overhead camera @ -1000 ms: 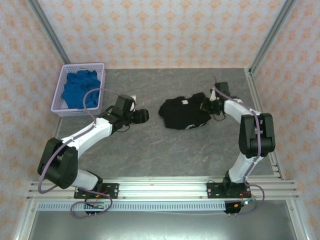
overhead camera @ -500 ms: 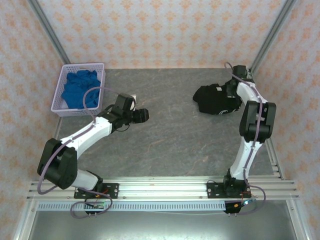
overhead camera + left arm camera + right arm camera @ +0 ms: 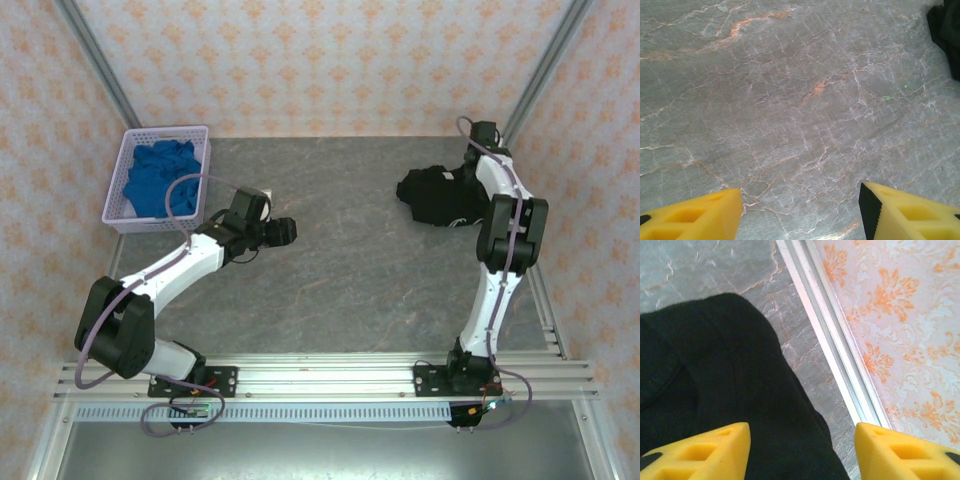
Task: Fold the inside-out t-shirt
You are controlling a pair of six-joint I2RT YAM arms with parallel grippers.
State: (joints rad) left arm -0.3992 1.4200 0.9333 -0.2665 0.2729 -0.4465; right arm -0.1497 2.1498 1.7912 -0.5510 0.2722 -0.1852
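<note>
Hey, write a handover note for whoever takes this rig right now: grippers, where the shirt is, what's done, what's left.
Left gripper: open, over bare table, holding nothing.
Right gripper: open, above the black t-shirt, beside the right rail.
Shirt: bunched in a heap, far right. Blue cloth in the basket, far left.
Done: no fold visible.
Left: spread flat, then fold.

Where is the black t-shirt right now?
In the top view, the black t-shirt lies bunched at the far right of the table, beside the metal rail.
</note>
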